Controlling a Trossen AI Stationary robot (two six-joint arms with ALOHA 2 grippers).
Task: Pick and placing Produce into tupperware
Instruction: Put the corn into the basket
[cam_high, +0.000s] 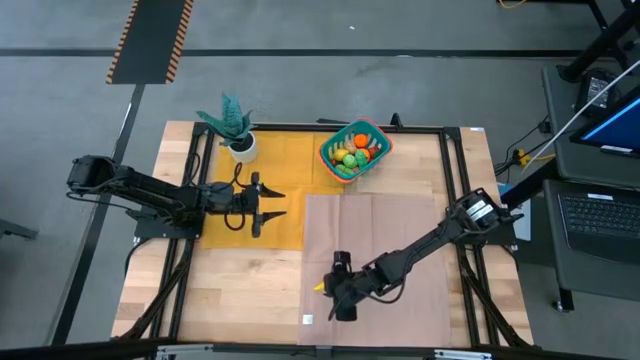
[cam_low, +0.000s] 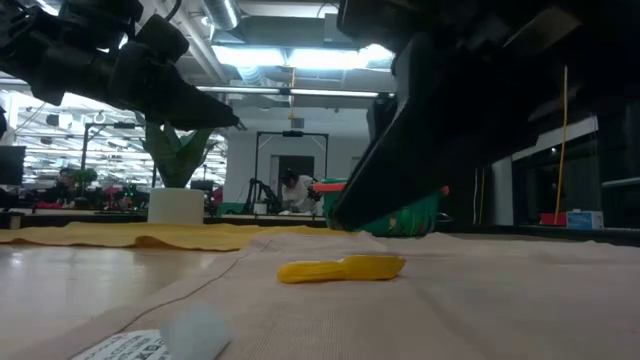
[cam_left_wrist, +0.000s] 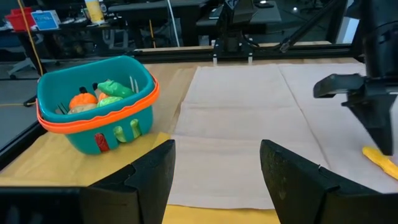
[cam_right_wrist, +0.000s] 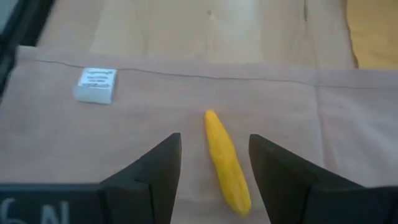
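A yellow, elongated toy fruit (cam_right_wrist: 227, 163) lies flat on the pink cloth near the table's near edge, also visible in the high view (cam_high: 320, 287) and the low view (cam_low: 342, 268). My right gripper (cam_right_wrist: 214, 142) is open above it, with one finger on either side of the fruit and neither touching it. The teal tupperware (cam_high: 353, 150) with its orange-red rim stands near the far edge, and several pieces of produce (cam_left_wrist: 99, 94) lie in it. My left gripper (cam_high: 278, 202) hovers open over the yellow cloth, its fingers pointing toward the table's right.
A teal potted plant in a white pot (cam_high: 237, 128) stands at the far left, on the yellow cloth (cam_high: 225, 235). A small white tag (cam_right_wrist: 96, 85) lies on the pink cloth (cam_high: 400, 220) near the near edge. Bare wood shows at the near left.
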